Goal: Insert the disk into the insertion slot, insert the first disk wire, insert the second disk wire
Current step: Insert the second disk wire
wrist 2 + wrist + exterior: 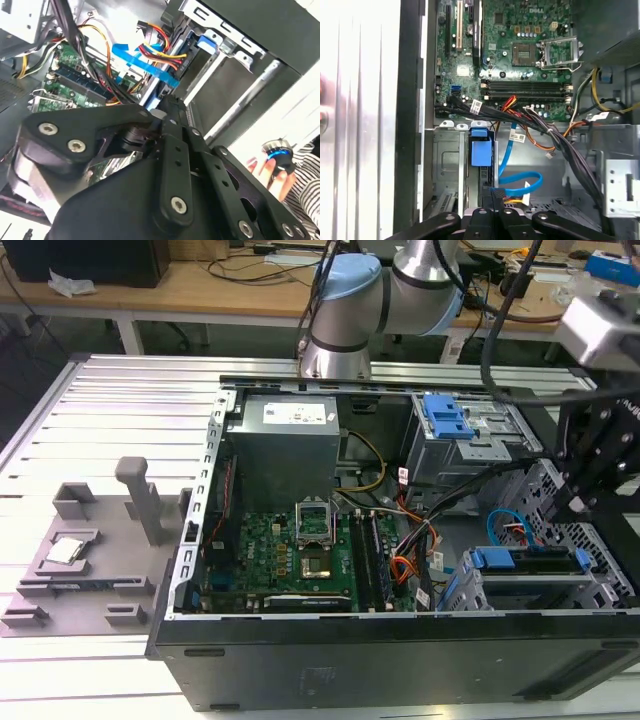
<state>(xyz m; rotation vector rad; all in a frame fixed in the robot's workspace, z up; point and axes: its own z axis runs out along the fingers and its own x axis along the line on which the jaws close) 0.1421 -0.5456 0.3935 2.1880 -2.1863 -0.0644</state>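
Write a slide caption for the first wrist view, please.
Looking into an open computer case: the hand sits by a looped light-blue cable, with the green motherboard beyond.

Perforated sheet-metal insertion slot (590,540) — matt black claw (170,117) — glossy blue second disk wire (520,182).

Computer case (400,660) on slatted table (120,400)
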